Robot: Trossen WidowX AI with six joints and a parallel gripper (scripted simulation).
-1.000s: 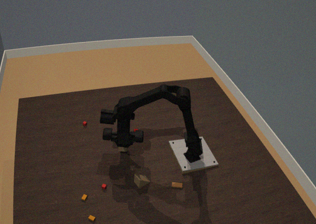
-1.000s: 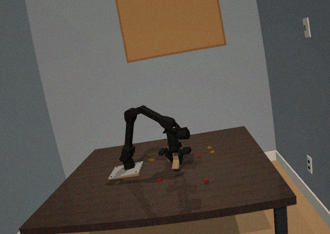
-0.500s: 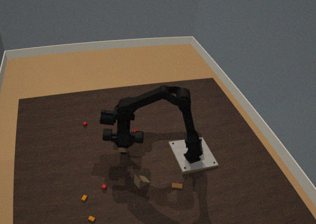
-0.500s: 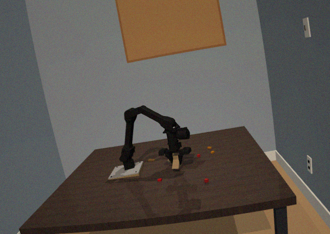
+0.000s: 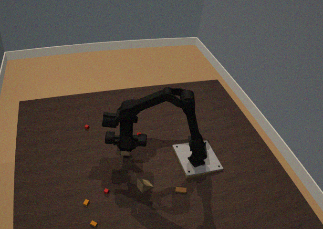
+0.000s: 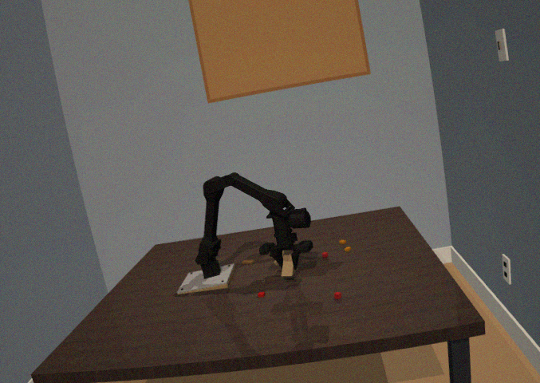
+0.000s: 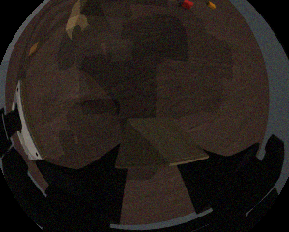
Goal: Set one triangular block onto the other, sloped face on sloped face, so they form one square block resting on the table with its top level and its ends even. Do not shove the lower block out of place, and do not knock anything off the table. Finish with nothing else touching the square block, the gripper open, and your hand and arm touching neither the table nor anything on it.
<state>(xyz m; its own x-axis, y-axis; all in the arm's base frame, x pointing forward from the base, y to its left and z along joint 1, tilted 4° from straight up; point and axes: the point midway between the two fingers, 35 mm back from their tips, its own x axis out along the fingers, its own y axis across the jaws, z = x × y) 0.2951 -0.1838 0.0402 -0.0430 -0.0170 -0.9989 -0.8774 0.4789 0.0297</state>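
Above the dark wooden table [image 5: 67, 113] [image 6: 234, 329] [image 7: 221, 130], we are clamping one tan triangular wooden block [image 5: 125, 153] [image 6: 287, 265] [image 7: 165, 140] in our black gripper [image 6: 286, 266] [image 7: 150, 143]; the wrist view is revealing its broad face, mostly hidden from the top, where the other tan triangular block [image 5: 144, 185] [image 7: 77, 21] is lying apart.

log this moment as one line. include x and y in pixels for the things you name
jaws [image 5: 125, 152] [image 6: 287, 259] shut on triangular block [image 6: 287, 266] [image 7: 165, 140] | other triangular block [image 5: 144, 185] [image 7: 76, 21] on table | not yet joined

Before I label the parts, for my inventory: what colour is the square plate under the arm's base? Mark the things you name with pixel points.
The square base plate [image 5: 179, 155] [image 6: 189, 285] is pale grey-white; the top view shows it best.
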